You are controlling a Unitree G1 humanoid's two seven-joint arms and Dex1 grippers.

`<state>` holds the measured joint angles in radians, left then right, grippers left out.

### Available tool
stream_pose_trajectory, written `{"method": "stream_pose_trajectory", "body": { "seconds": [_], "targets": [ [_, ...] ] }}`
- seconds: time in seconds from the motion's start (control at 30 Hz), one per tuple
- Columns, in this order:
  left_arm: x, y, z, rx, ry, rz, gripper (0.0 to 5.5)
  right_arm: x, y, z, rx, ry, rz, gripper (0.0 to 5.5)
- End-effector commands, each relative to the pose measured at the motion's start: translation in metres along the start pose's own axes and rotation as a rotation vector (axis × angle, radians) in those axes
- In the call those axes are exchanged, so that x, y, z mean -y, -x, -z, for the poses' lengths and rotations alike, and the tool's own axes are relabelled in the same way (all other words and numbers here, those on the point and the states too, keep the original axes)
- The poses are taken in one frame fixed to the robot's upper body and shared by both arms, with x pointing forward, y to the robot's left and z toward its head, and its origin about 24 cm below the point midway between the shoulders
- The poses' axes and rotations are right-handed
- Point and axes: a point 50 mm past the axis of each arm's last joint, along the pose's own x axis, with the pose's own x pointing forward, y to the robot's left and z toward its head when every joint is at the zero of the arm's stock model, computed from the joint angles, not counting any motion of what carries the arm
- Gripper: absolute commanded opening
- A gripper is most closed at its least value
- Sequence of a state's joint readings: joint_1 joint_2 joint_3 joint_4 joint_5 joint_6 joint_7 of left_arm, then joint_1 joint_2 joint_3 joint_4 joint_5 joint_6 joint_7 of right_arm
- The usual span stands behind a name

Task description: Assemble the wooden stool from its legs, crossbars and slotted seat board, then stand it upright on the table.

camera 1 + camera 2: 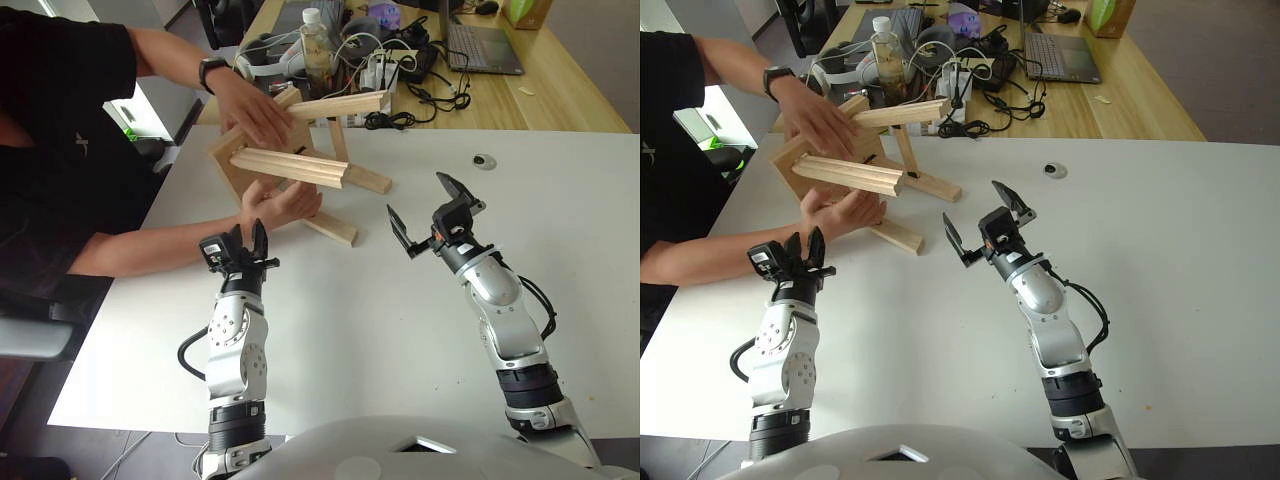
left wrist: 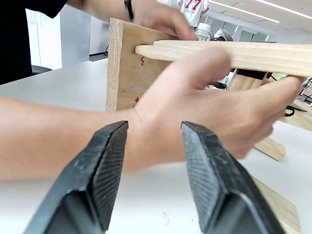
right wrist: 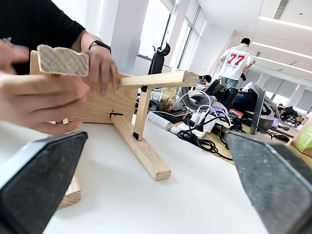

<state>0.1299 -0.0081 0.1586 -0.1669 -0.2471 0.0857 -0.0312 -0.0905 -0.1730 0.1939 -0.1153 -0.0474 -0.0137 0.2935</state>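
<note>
Since the desk point(image 1: 560, 250) carries the half-built stool point(image 1: 290, 165) on its side at far left, gripped by a person's hands point(image 1: 255, 112), best I wait till they clear. Left gripper point(image 1: 248, 232) just beside their forearm point(image 1: 150, 250), right gripper point(image 1: 418, 200) near the stool: all fingers released, empty.

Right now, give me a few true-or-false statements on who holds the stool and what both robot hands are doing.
1. The robot's right hand grips the stool. False: it is open and empty, apart from the stool.
2. A person's hands hold the stool. True.
3. The stool stands upright. False: it lies tipped on its side.
4. The robot's left hand is open. True.
</note>
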Motion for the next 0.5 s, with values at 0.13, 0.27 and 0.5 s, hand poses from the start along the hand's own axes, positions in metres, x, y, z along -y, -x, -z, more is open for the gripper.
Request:
{"method": "stream_pose_trajectory", "body": {
  "seconds": [0.13, 0.27, 0.5],
  "targets": [
    [-0.0014, 0.0016, -0.0009, -0.001, -0.005, -0.012, 2.03, 0.0004, -0.0034, -0.0062, 0.014, 0.017, -0.011, 5.35],
    [-0.0011, 0.0017, -0.0011, -0.001, -0.004, -0.012, 2.03, -0.0001, -0.0037, -0.0063, 0.014, 0.015, -0.009, 5.35],
    [-0.0017, 0.0024, -0.0014, -0.002, -0.007, -0.013, 2.03, 0.0003, -0.0026, -0.0047, 0.002, 0.019, -0.004, 5.35]
  ]
}}
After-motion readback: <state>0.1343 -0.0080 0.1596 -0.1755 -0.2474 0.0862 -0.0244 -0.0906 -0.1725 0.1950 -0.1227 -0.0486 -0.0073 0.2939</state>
